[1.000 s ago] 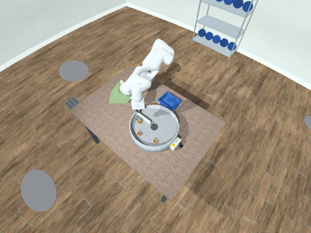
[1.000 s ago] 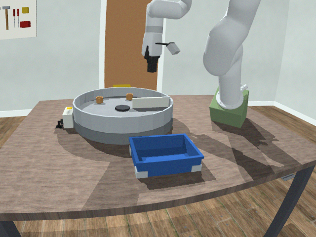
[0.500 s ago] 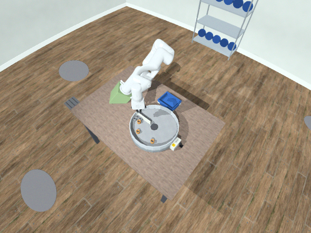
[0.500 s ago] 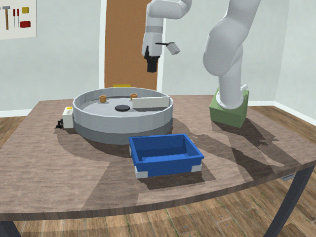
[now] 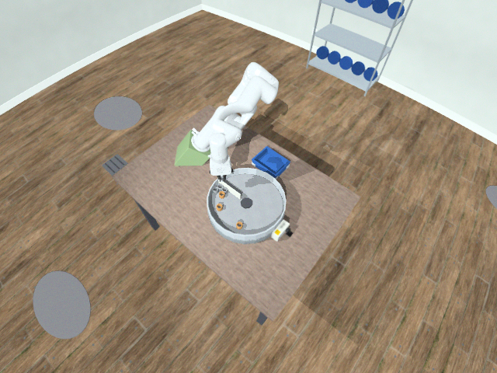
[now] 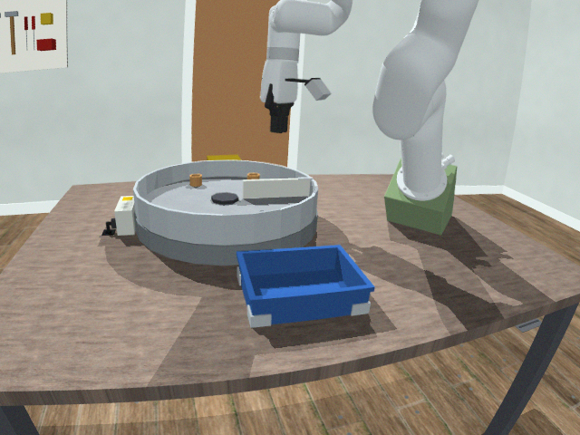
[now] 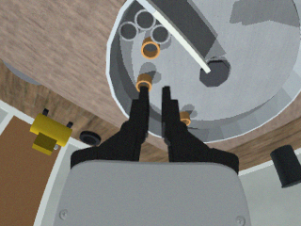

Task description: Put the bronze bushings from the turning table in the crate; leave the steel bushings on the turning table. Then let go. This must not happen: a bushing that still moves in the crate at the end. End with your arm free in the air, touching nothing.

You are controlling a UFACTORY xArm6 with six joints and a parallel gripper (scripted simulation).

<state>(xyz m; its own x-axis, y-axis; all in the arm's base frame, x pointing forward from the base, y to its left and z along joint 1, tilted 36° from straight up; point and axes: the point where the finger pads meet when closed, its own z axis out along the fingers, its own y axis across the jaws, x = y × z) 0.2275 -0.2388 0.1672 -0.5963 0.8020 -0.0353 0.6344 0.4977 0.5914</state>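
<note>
Wrist view: three steel bushings, clustered beyond the gripper, to its left; nearer bronze bushing, by the left fingertip in this view; farther bronze bushing, beside the steel; gripper, fingers narrowly parted, nothing between; third bronze bushing, right of it; all six on the turning table. Exterior view: blue crate, lower than the gripper, towards the camera.
</note>
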